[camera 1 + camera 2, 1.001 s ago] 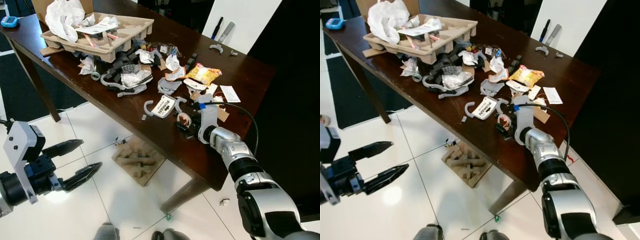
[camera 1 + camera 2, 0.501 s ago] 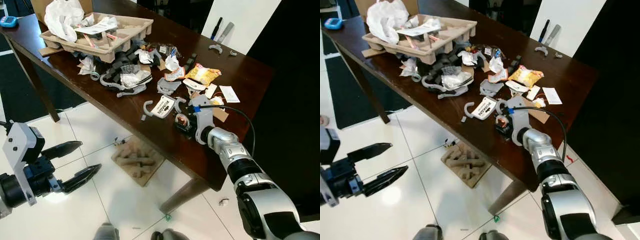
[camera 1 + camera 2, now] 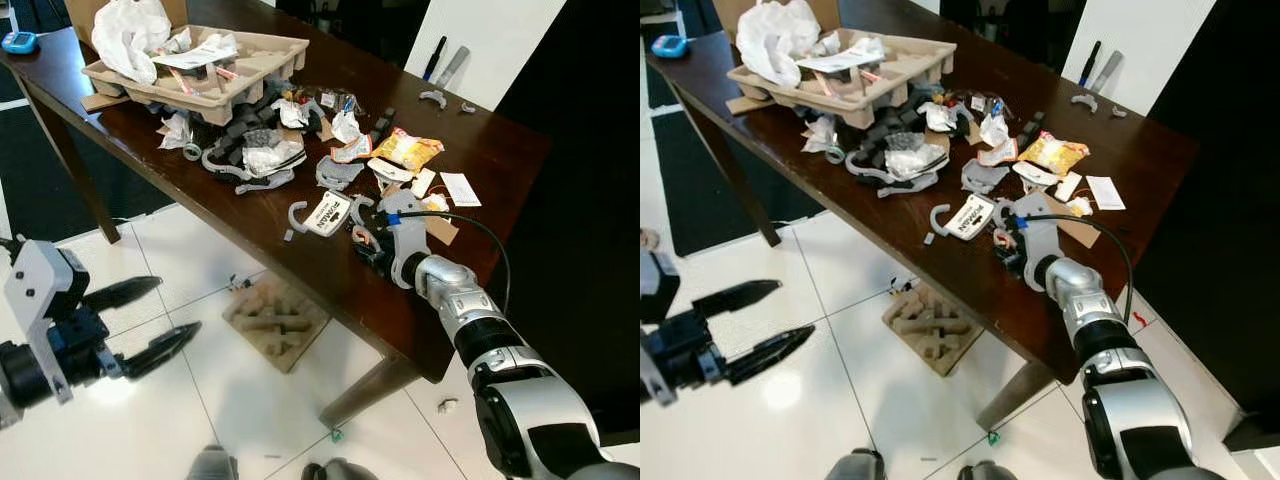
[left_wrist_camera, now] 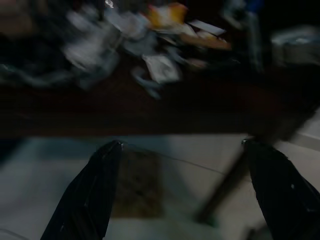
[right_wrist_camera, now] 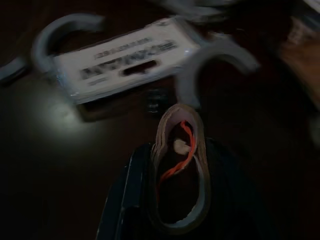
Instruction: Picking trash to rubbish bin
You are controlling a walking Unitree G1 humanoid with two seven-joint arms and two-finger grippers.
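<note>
Right pincer (image 3: 372, 243) clamped on squashed tape ring atop table (image 3: 330, 290).

Right tool (image 3: 372, 243) apparently clamped at arm's reach, left tool (image 3: 150, 320) higher, fingers spread

A dark wooden table (image 3: 300, 262) stands on a white tiled floor (image 3: 200, 400). A small blue device (image 3: 18, 42) lies on the table's far left corner, and two marker-like sticks (image 3: 445, 62), one black and one grey, lean against a white wall panel (image 3: 480, 40) behind its far edge. Under the table, a brown moulded cardboard insert (image 3: 276, 320) lies flat on the tiles, beside a table leg (image 3: 365, 392).
</note>
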